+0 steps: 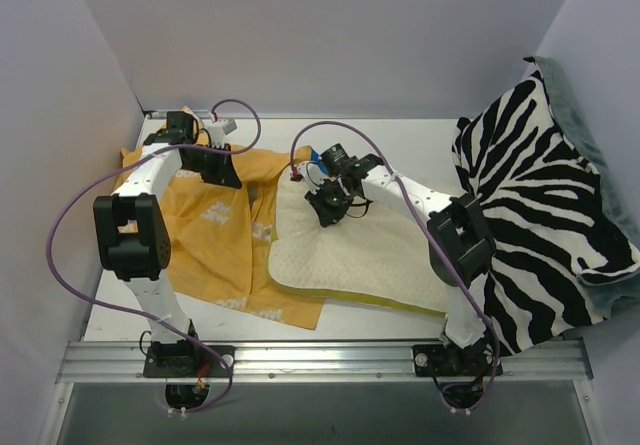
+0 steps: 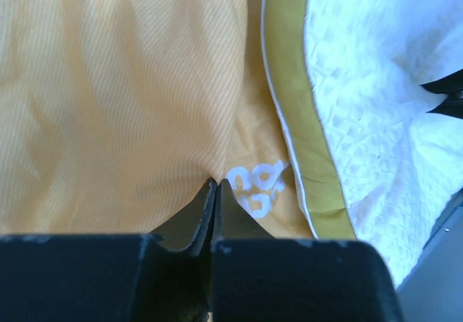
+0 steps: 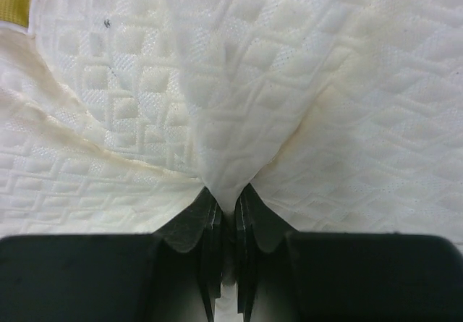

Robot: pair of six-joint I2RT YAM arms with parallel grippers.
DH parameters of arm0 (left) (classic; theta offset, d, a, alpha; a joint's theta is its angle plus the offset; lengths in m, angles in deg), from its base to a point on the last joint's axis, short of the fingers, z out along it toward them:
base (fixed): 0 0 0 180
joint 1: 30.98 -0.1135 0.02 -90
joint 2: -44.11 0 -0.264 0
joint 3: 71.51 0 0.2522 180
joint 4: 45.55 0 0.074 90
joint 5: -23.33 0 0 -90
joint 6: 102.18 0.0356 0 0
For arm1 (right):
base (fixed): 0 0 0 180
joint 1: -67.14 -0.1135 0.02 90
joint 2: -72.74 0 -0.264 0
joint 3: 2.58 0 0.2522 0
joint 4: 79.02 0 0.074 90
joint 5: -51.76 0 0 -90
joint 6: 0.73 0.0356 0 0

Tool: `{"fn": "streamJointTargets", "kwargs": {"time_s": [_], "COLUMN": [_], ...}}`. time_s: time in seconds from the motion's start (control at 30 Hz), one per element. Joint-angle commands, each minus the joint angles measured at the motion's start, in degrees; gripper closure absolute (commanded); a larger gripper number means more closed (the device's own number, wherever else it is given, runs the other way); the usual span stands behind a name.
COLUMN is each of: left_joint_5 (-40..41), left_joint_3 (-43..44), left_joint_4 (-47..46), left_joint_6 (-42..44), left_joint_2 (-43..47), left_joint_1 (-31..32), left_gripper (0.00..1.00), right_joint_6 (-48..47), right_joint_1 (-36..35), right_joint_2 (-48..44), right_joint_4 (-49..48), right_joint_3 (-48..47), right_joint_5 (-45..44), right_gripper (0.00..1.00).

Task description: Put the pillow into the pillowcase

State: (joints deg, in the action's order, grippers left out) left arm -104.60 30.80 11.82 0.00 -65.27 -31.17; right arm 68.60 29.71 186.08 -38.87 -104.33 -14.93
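1. Your left gripper (image 2: 215,184) is clenched on a small pinch of the pillowcase (image 1: 205,230), which lies spread on the left of the table (image 1: 400,140), near its far edge.
2. Your right gripper (image 3: 226,192) is clamped on a raised fold of the pillow (image 1: 370,265), toward its far left part.
3. The pillow lies flat mid-table. Its yellow-green left edge rests on top of the pillowcase's right side, so I judge none of it is inside yet.
4. Risk: the left wrist view does not show whether you hold one layer or both. If both, lifting will not open a mouth and the pillow will have nowhere to go.
5. Risk: because the pillow overlaps the cloth, dragging it left could ride it over the pillowcase or bunch the thin fabric under it.
6. Risk: both grips are narrow pinches. A hard pull could slide the cloth out of the fingers, and the pillow would sag from that single point.
7. The blanket (image 1: 540,195) sits at the far right; a wide right-arm swing could snag it.
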Motion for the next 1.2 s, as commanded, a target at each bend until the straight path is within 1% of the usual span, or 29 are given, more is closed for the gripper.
{"fn": "streamJointTargets", "kwargs": {"time_s": [0.0, 0.03, 0.17, 0.37, 0.47, 0.57, 0.67, 0.77, 0.8, 0.83, 0.93, 1.0, 1.07, 1.17], "left_joint_5": [-9.52, -11.53, -13.3, -15.68, -16.55, -17.7, -19.45, -20.86, -21.21, -21.22, -21.48, -22.01, -22.53, -21.84], "left_joint_3": [1.27, 1.44, 2.58, 3.12, 2.85, 2.33, 2.15, 1.54, 1.36, 1.18, 0.4, 0.3, 0.39, 0.83], "left_joint_4": [1.03, 1.29, 1.65, 2.44, 2.88, 3.4, 5.16, 7.62, 8.32, 9.72, 12.36, 14.29, 15.88, 19.39], "left_joint_6": [0.3, 0.3, -1.28, -1.38, -1.29, -0.32, 1.17, 3.19, 3.89, 5.29, 8.02, 9.78, 11.18, 14.7], "left_joint_2": [5.58, 7.32, 10.41, 13.05, 13.93, 14.99, 15.69, 16.39, 16.66, 17.18, 17.97, 18.41, 18.51, 17.8], "left_joint_1": [-2.45, -2.54, -2.98, -3.51, -3.59, -3.68, -3.59, -3.59, -3.59, -3.59, -3.59, -3.59, -3.68, -3.68], "left_gripper": [1.0, 1.0, 1.0, 1.0, 1.0, 1.0, 1.0, 1.0, 1.0, 1.0, 1.0, 1.0, 1.0, 1.0], "right_joint_6": [0.54, 0.89, -0.77, -7.71, -10.17, -11.32, -11.94, -10.54, -9.93, -8.96, -8.78, -8.34, -5.19, 0.16], "right_joint_1": [0.16, 0.08, -1.33, -6.07, -8.36, -9.33, -8.89, -6.88, -6.26, -5.56, -3.53, -2.04, -0.81, 1.39], "right_joint_2": [-5.66, -7.41, -10.24, -11.39, -10.51, -7.62, -2.79, 3.45, 7.03, 8.64, 13.22, 14.62, 15.33, 14.9], "right_joint_4": [6.48, 6.65, 10.24, 16.49, 18.42, 20.27, 20.8, 21.59, 22.29, 23.0, 25.11, 25.11, 24.06, 18.45], "right_joint_3": [0.89, 0.54, -1.66, -1.58, -2.53, -4.82, -10.87, -20.71, -23.43, -29.38, -36.62, -38.39, -41.29, -40.08], "right_joint_5": [6.12, 8.48, 13.07, 12.29, 11.5, 11.05, 8.87, 7.01, 6.92, 6.84, 5.0, 3.77, 1.39, -1.76], "right_gripper": [1.0, 1.0, 1.0, 1.0, 1.0, 1.0, 1.0, 1.0, 1.0, 1.0, 1.0, 1.0, 1.0, 1.0]}}
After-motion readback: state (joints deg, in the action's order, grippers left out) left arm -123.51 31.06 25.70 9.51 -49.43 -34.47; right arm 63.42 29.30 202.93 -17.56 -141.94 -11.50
